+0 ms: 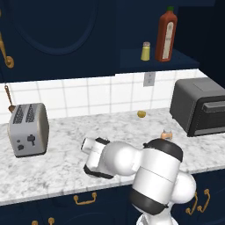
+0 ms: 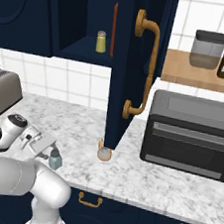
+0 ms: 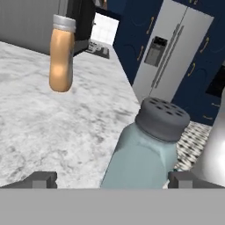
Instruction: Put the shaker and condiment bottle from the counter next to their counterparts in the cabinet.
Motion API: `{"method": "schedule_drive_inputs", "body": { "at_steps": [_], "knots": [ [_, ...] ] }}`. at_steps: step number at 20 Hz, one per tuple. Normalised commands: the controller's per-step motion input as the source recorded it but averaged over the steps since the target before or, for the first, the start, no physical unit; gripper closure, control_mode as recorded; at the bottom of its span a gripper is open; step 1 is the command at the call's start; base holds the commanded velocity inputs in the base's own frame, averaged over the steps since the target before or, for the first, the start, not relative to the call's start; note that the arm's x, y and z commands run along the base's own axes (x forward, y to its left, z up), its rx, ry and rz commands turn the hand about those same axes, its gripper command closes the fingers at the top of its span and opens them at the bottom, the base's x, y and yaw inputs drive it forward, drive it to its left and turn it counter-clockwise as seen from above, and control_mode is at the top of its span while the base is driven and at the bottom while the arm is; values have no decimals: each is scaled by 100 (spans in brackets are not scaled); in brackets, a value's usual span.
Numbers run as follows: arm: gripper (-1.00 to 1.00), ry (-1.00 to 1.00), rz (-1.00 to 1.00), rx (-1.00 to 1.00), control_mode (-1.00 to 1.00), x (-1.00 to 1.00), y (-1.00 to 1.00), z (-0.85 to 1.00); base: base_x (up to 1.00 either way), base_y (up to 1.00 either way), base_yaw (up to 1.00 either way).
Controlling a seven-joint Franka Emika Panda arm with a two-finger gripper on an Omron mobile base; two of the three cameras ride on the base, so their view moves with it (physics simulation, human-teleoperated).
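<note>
We are using the marble counter [image 1: 66, 127] as our landmark and going across it from left to right. At its left end, a silver toaster [image 1: 28, 129] is sitting near the wall tiles. There is a lot of open counter between the toaster and the middle.

Close to the counter's front edge, our claw [image 3: 110, 179] is reaching low over the top. Its two fingers [image 3: 41, 179] are standing wide apart, one on each side of the shaker [image 3: 143, 151], and they are not squeezing it. The blue-grey shaker is leaning over between them, with its dark cap pointing up and away. In the right base view the shaker [image 2: 55, 159] is standing on the counter right at the claw's tip.

Farther along the counter, the condiment bottle [image 2: 104, 153] is standing about halfway back, just below the open cabinet door [image 2: 132, 66]. Bare marble is lying all around it.

Above the counter, the cabinet [image 1: 158, 61] is showing its shelf. The yellow shaker [image 1: 145, 51] and the tall red bottle [image 1: 166, 35] are standing there side by side, with free shelf to the left of them.

At the counter's right end, a dark toaster oven [image 2: 191, 134] is sitting against the wall.
</note>
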Motion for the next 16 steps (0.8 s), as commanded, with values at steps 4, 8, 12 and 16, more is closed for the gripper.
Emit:
{"method": "schedule_drive_inputs", "body": {
  "at_steps": [4, 8, 12, 16],
  "knots": [
    [-100, 0, 0, 0, -100, -29, 0, 0, 0, 0, 0],
    [-100, 0, 0, 0, -100, -13, -6, 0, 0, 0, 0],
    [-100, 0, 0, 0, -100, 1, -28, 0, 0, 0, 0],
    [-100, 0, 0, 0, -100, 7, -24, 0, 0, 0, 0]
  ]
}}
